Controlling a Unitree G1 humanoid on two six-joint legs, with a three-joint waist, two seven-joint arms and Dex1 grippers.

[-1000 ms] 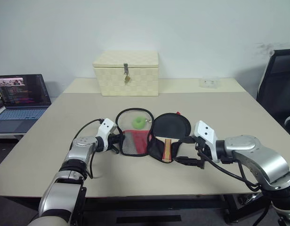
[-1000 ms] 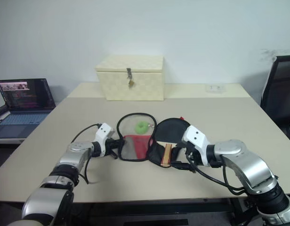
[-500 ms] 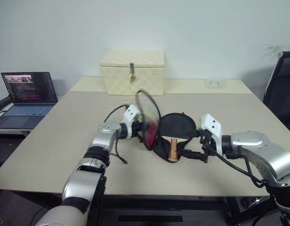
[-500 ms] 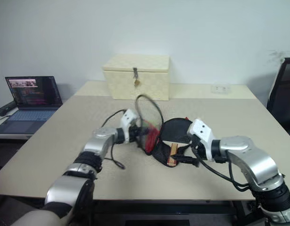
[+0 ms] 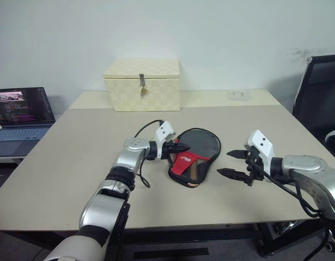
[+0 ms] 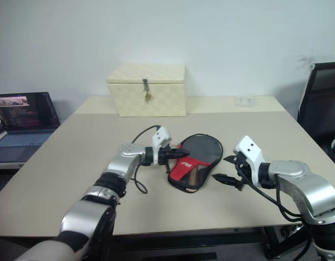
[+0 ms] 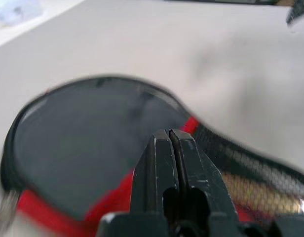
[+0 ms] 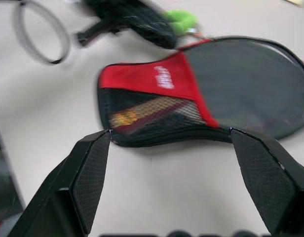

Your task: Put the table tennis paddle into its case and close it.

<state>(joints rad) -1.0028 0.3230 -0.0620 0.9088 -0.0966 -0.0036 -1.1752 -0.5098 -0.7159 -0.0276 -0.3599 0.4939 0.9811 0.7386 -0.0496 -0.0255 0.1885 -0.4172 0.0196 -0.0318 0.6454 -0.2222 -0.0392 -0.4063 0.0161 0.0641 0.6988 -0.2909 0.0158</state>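
The black and red case [image 5: 199,148] lies mid-table with its flap folded over the table tennis paddle. Through the mesh at its near end the wooden paddle handle [image 8: 142,109] shows. My left gripper [image 5: 184,148] is shut at the case's left rim, its tip on the flap's edge. In the left wrist view the fingers [image 7: 157,148] are pressed together over the case [image 7: 88,143]. A green ring [image 8: 184,19] sits by that gripper's tip. My right gripper [image 5: 224,163] hovers open just right of the case, its jaws wide apart with nothing between them.
A cream woven box [image 5: 142,84] with a latch stands at the back of the table [image 5: 75,157]. An open laptop [image 5: 18,111] sits off to the left and a black chair [image 5: 320,92] to the right. A small clear item [image 5: 240,94] lies far back right.
My left gripper swung the case's flap up from the left and laid it over the paddle. My right gripper drew back to the right, away from the handle. The camera view shifted.
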